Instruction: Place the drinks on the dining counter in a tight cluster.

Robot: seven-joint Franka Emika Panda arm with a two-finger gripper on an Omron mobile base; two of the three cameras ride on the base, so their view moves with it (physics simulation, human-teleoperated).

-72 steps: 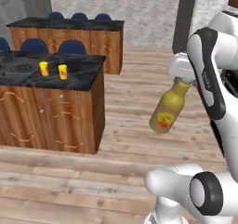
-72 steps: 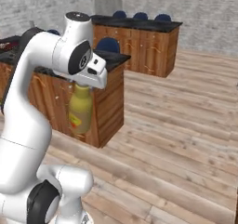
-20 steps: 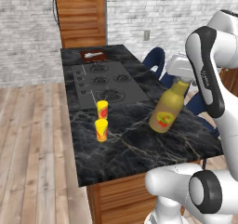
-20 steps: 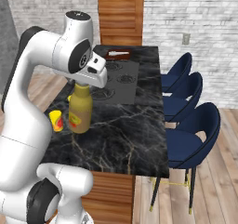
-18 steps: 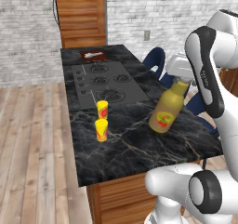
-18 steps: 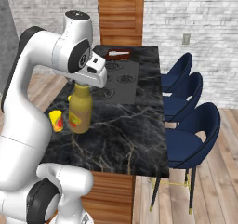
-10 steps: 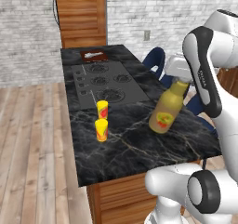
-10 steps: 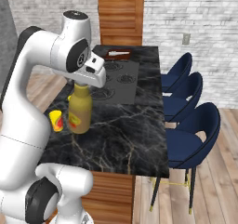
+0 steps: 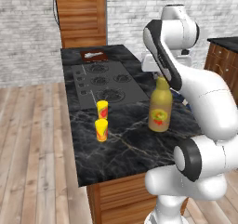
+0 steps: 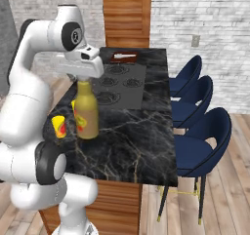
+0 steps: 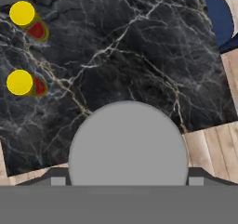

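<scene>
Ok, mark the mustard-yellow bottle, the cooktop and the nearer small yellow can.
mustard-yellow bottle (image 9: 160, 111), left base view, on its body above the label.
cooktop (image 9: 106, 81), left base view, among its burners.
nearer small yellow can (image 9: 101, 130), left base view, on its side.

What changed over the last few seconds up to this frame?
The base drove up to the dining counter, then stopped. In the last second the arm swung the mustard-yellow bottle from tilted to upright, and it now hangs above the marble. The hand still grips its top. The two yellow-and-red cups have not moved.
</scene>
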